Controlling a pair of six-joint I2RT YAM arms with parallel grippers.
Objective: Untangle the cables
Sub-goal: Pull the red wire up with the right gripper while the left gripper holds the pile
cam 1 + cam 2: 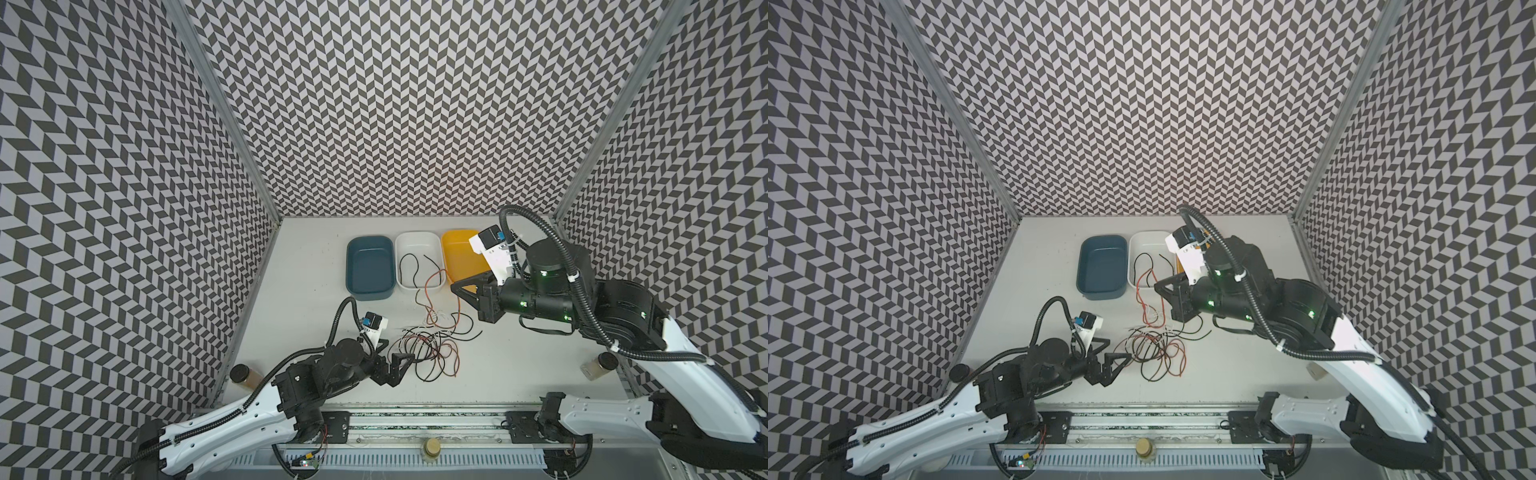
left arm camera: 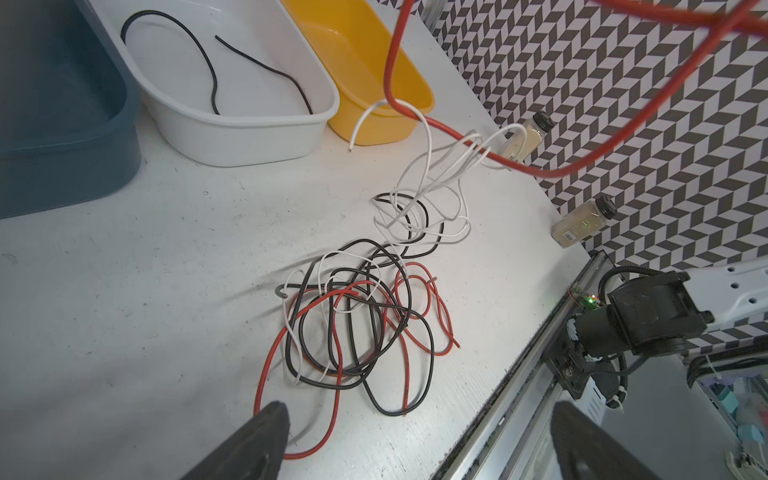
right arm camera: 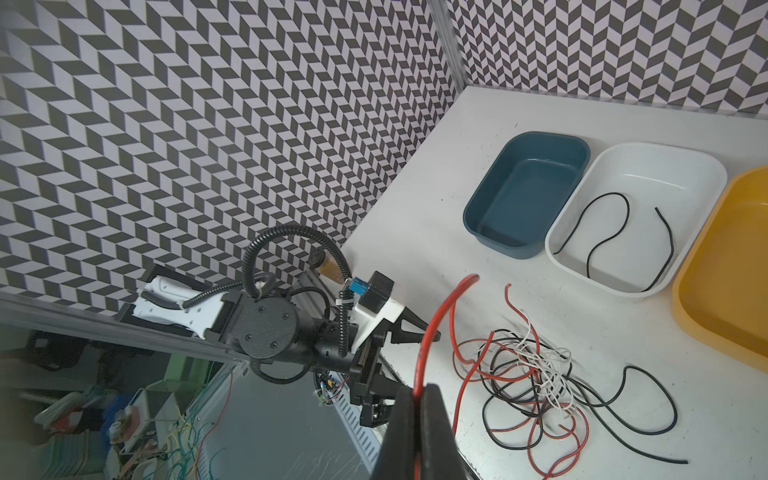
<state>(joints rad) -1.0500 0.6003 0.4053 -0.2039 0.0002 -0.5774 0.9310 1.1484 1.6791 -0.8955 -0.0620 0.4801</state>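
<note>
1. My right claw (image 3: 419,392), pinched tight on a red cable (image 3: 423,353), holds it above the counter (image 1: 316,332), right of centre in both top views.
2. My left claw (image 1: 395,353) gapes wide, gripping nothing, just left of the tangle of cables (image 1: 430,351) at lower centre.
3. 1 black cable (image 2: 212,83) lies apart in the white tray (image 1: 417,239), between the blue tray (image 1: 370,241) and the yellow tray (image 1: 451,239).

Blue tub (image 1: 370,266), white tub (image 1: 417,243), yellow tub (image 1: 457,253) in a row on table (image 1: 311,332) — jars (image 1: 244,374) at edges, chevron walls (image 1: 415,104)
</note>
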